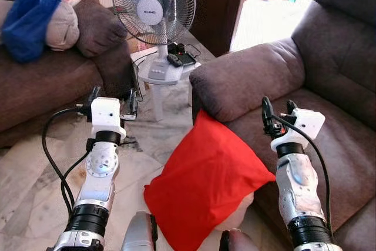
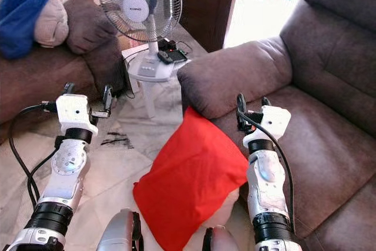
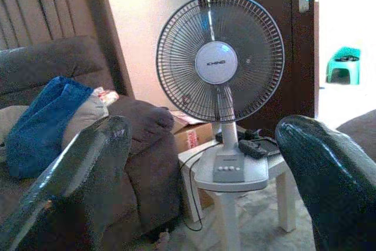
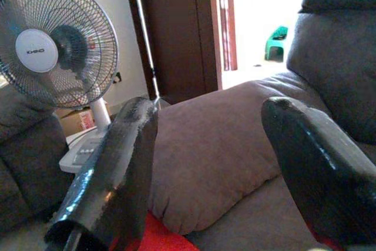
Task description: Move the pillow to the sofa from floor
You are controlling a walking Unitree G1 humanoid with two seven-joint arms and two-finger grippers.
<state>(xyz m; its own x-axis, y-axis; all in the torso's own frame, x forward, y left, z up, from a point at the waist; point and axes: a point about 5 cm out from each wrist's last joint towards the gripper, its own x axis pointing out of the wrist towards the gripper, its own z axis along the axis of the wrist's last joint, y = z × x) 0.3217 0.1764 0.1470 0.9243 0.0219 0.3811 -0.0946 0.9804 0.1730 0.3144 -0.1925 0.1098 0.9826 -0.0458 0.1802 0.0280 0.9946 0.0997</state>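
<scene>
I see the red pillow (image 1: 205, 183) standing tilted on the tiled floor (image 1: 35, 174), leaning against the front of the brown sofa (image 1: 329, 116) just below its armrest. My right gripper (image 1: 276, 113) hangs to the right of the pillow, over the sofa seat, fingers spread and holding nothing. My left gripper (image 1: 113, 101) is raised over the floor, also spread and empty, pointing toward the fan (image 1: 153, 4) on its small white table (image 1: 161, 74).

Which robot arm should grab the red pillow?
Probably the right: the right gripper, open, hovers just beside the red fabric pillow leaning against the brown sofa; the left gripper is farther off.
</scene>
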